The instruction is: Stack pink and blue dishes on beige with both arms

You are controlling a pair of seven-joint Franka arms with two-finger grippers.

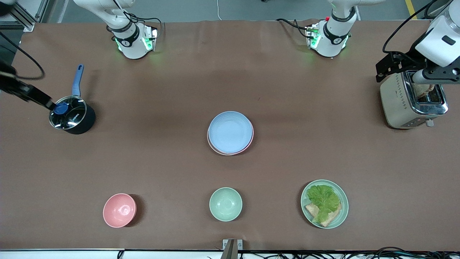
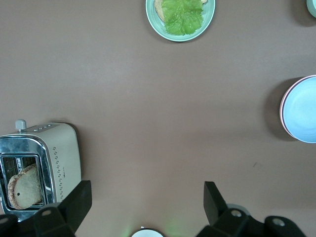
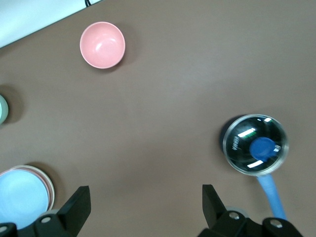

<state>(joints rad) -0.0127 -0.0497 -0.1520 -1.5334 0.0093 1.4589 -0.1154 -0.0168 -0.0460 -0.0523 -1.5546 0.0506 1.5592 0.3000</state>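
Observation:
The pale blue plate (image 1: 230, 132) lies on top of a stack in the middle of the table. The pink plate's rim (image 1: 252, 138) peeps out under it. A thin cream edge of the beige plate (image 1: 215, 149) shows at the bottom of the stack; the remainder is covered. My left gripper (image 1: 436, 73) hangs open over the toaster at the left arm's end, holding nothing (image 2: 145, 197). My right gripper (image 1: 36, 97) is open and empty beside the saucepan at the right arm's end (image 3: 144, 202). The stack also shows in the left wrist view (image 2: 301, 108) and the right wrist view (image 3: 22, 195).
A silver toaster (image 1: 413, 100) holds a slice of bread. A dark saucepan (image 1: 72, 117) has a glass lid and a blue handle. Nearest the front camera stand a pink bowl (image 1: 119, 210), a mint-green bowl (image 1: 225, 204) and a green plate (image 1: 343, 212) with lettuce and bread.

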